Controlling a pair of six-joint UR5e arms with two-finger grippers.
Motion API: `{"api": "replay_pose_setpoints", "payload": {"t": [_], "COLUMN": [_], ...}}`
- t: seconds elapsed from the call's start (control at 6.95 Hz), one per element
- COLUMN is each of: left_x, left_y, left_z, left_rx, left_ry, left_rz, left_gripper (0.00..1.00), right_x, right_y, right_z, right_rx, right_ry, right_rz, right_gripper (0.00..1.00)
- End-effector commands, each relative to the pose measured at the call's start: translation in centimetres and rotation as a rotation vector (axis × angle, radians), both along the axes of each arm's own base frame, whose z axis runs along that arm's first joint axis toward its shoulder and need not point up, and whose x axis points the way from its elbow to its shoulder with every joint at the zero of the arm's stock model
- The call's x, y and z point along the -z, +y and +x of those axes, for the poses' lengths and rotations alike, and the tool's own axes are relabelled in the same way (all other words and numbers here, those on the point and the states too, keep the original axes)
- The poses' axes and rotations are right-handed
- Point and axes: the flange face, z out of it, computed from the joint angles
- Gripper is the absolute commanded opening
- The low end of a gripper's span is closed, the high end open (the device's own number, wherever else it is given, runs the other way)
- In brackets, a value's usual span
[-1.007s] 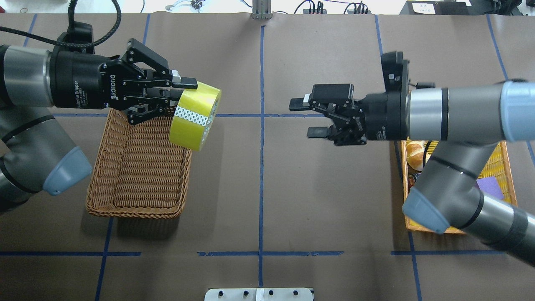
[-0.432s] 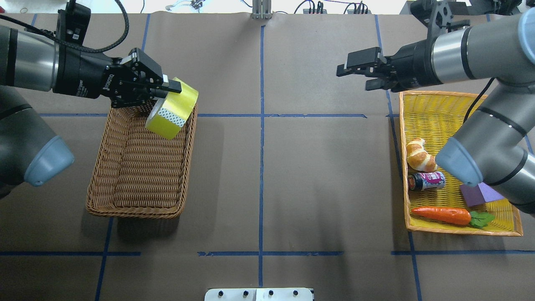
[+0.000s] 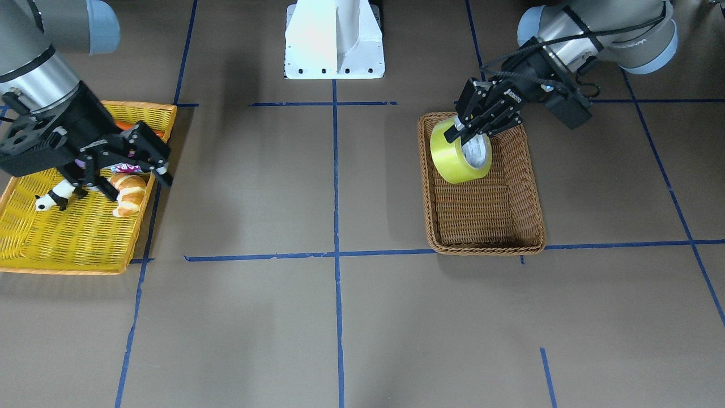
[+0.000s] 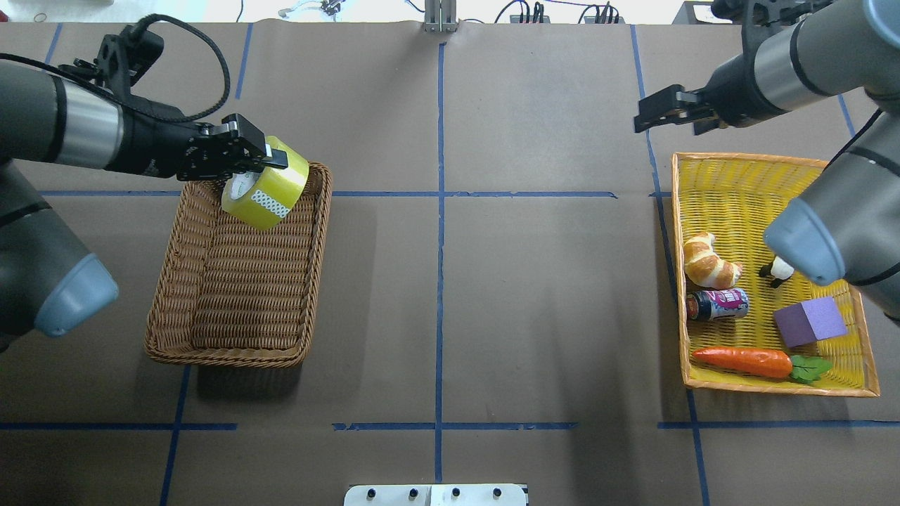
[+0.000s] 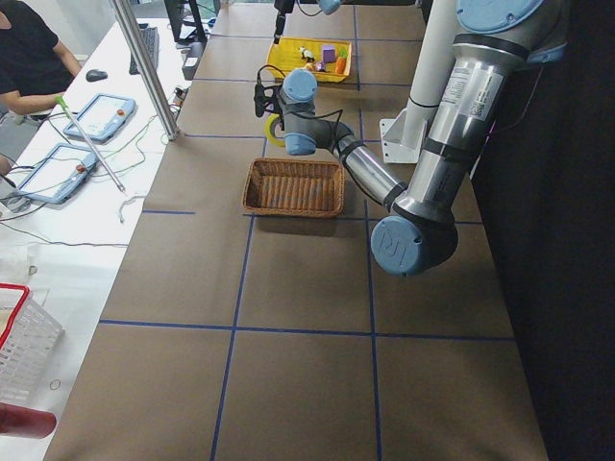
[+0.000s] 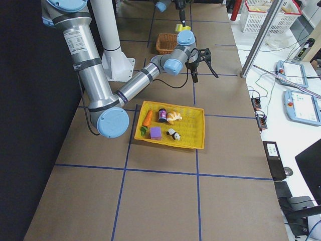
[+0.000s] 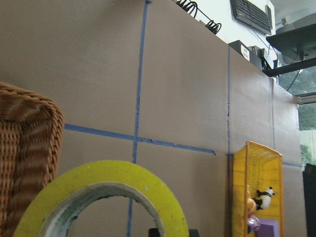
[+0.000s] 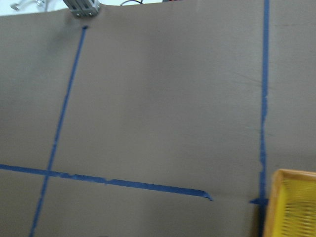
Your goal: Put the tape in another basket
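Left gripper (image 4: 271, 160) clamps the tape (image 4: 268, 195) by its wall, tilted, over the brown basket (image 4: 232, 360); right gripper (image 4: 648, 116) hangs jaws apart over the surface (image 4: 534, 281), beside the yellow tray (image 4: 773, 388).

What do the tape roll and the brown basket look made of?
The tape: glossy, translucent yellow-green plastic film, judging by its sheen, on a pale core, probably cardboard. The basket: matte brown wicker or rattan, going by its ribbed weave and braided rim.

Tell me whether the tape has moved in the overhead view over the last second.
Yes. The tape shifted toward the view's left: it overhung the right rim of the basket, and now hangs above the far end, inside that rim.
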Motion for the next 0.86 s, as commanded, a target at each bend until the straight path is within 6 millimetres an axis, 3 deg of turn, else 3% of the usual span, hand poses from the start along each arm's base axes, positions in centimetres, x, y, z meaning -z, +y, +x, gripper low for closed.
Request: {"api": "replay_pose_setpoints", "payload": {"t": [0.0, 0.14, 0.29, 0.43, 0.58, 0.72], "left_x": [-2.7, -4.0, -5.2, -5.9, -8.2, -9.4], "left_y": [-0.1, 1.2, 1.4, 1.6, 2.2, 2.5], "left_z": [3.1, 5.9, 7.2, 6.8, 6.1, 5.8], "left_rx": [0.045, 0.045, 0.037, 0.023, 0.004, 0.002], "left_ry": [-0.206, -0.296, -0.408, -0.444, -0.488, -0.509], "left_rz": [0.081, 0.096, 0.128, 0.145, 0.155, 0.149], "left_gripper": [0.00, 0.00, 0.00, 0.00, 0.00, 0.08], "right_x": [-4.1, -6.2, -7.9, -8.9, -10.5, -12.6], "right_y": [-2.3, -3.3, -4.3, -4.6, -4.9, -4.8], "right_z": [5.9, 10.2, 15.0, 17.0, 18.9, 20.6], "right_rx": [0.165, 0.263, 0.289, 0.290, 0.285, 0.313], "right_ry": [0.262, 0.343, 0.383, 0.341, 0.304, 0.297], "right_rz": [0.002, 0.012, -0.020, -0.045, -0.074, -0.069], "right_gripper": [1.00, 1.00, 1.00, 1.00, 1.00, 1.00]}}
